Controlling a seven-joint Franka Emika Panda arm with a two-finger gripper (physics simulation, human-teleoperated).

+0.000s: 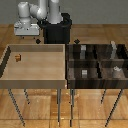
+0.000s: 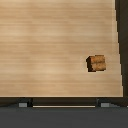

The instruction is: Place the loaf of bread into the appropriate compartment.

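The loaf of bread (image 1: 18, 57) is a tiny orange-brown block lying in the light-wood tray (image 1: 35, 70), near its side wall at the exterior view's left. It also shows in the wrist view as the loaf of bread (image 2: 96, 63) on pale wood. My gripper (image 2: 64, 104) hangs high above the tray, open, fingertips (image 2: 22, 104) spread wide with nothing between them; the loaf lies off to one side of the gap. The appropriate compartment (image 1: 78, 76) is the near section of the dark bin on the tray's side, holding a small low grey block (image 1: 84, 72).
The dark four-part bin (image 1: 97, 61) stands at the exterior view's right of the tray. Its other sections hold taller grey shapes (image 1: 114, 49). The robot's black base (image 1: 56, 30) stands behind the tray. Both containers rest on thin legs.
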